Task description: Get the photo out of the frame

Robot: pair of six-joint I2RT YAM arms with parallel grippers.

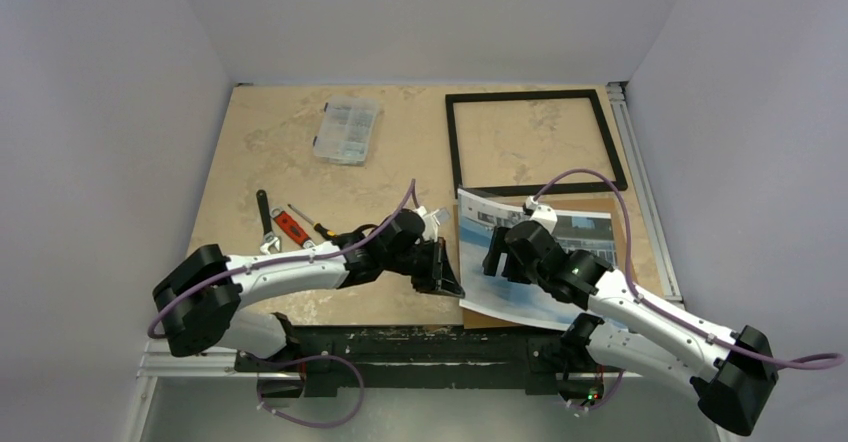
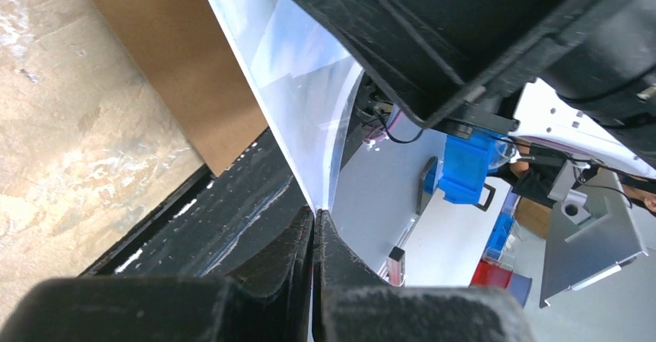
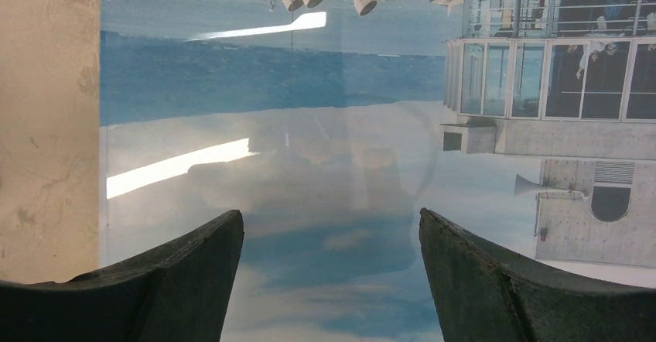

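The photo (image 1: 570,227), blue sky with a pale building, lies out of the frame at the near right of the table, over a brown backing panel (image 1: 600,205). The black frame (image 1: 452,147) lies behind it with bare table showing through. My left gripper (image 1: 452,284) is shut on the photo's near left edge; in the left wrist view its jaws (image 2: 315,217) pinch the thin glossy sheet (image 2: 298,87), which rises off the table. My right gripper (image 1: 497,262) hovers open just over the photo (image 3: 333,125), and nothing sits between its fingers (image 3: 331,213).
A clear plastic parts box (image 1: 347,130) stands at the back left. A wrench (image 1: 265,217), a red-handled tool (image 1: 291,228) and a screwdriver (image 1: 312,224) lie by the left arm. A metal rail (image 1: 640,182) runs along the table's right edge, and a black strip (image 1: 400,337) along the near edge.
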